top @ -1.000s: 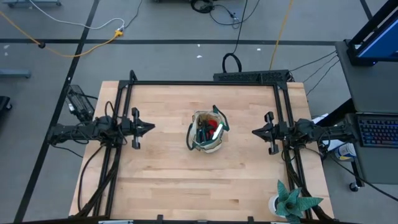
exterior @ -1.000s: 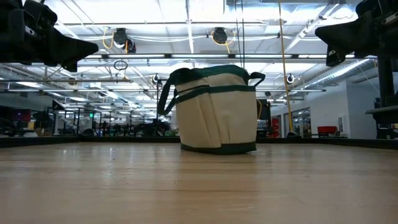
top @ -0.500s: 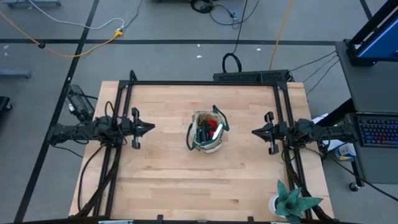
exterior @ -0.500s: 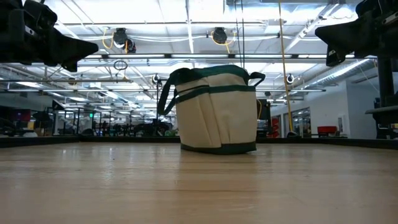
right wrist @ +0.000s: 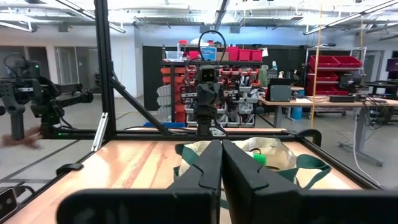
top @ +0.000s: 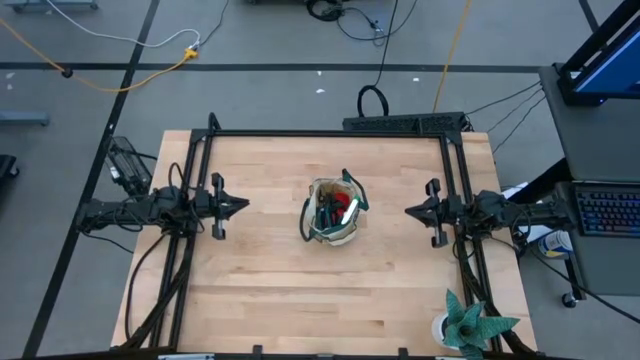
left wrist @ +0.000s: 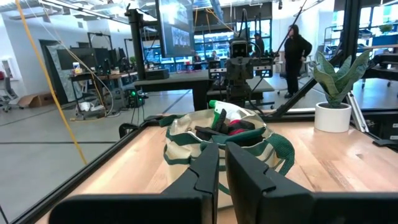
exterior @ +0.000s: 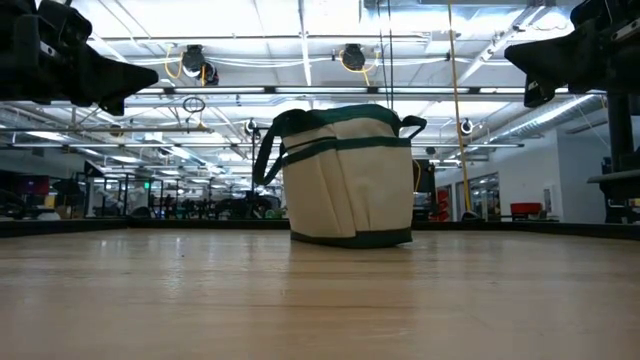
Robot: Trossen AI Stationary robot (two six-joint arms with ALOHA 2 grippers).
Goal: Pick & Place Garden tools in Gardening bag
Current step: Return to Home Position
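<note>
The tan canvas gardening bag [top: 333, 213] with dark green trim stands upright on its base at the middle of the table; it also shows in the low view [exterior: 348, 176]. Inside it I see dark tool handles, a green spray bottle [left wrist: 233, 114] and something red [left wrist: 237, 128]. My left gripper [top: 243, 205] hovers shut and empty at the table's left side, pointing at the bag [left wrist: 214, 140]. My right gripper [top: 409, 212] hovers shut and empty at the right side, also pointing at the bag [right wrist: 261, 155].
A spiky green plant in a white pot [top: 470, 325] stands at the table's near right corner. A black metal frame [top: 330, 133] runs along the far, left and right edges. A person [left wrist: 297, 48] stands in the room beyond the table.
</note>
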